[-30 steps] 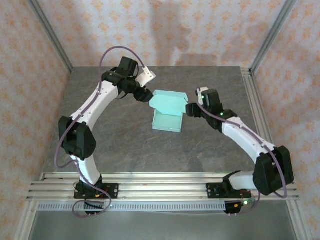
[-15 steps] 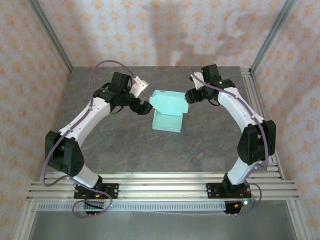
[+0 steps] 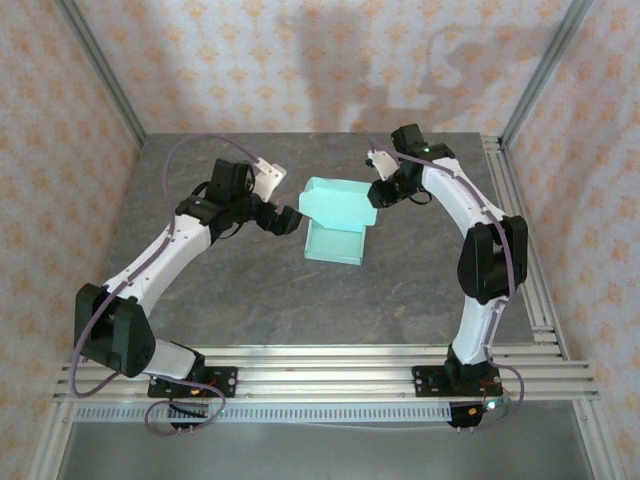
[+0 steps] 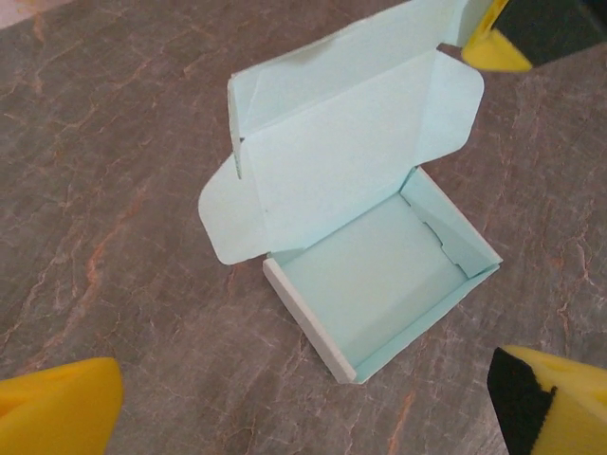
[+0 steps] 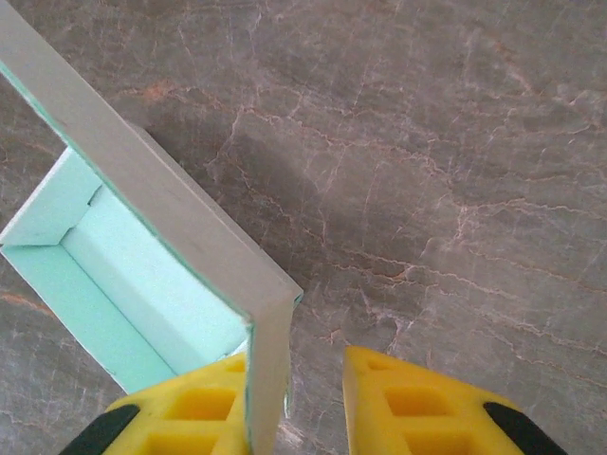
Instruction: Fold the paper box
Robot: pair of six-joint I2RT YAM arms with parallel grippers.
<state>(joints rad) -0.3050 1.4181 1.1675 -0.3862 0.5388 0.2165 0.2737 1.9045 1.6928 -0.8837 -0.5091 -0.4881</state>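
Over on the left, the left gripper hangs just beside the box's left side. Its jaws are spread as wide as they go and hold nothing. Its yellow fingertips frame the wrist view, and my read is that it stands off to leave the card free.

Centre stage, the paper box sits on the grey tabletop, about midway between the left and right edges and nearer the far edge than the near one. The tray is formed, low walls up and open on top. The lid stands up from the far wall, with a rounded ear at each end and a tuck flap along its top.

On to the right: the right gripper is at the lid's right end, jaws standing narrow with the card's edge between them. One pad lies against the card and a sliver of tabletop shows beside the other, so whether that's a firm pinch I cannot tell. It looks placed to swing the lid down over the tray.

Aluminium rails run along the near edge, well apart from the box. What could get in the way is the left gripper itself, close to the lid's left ear.
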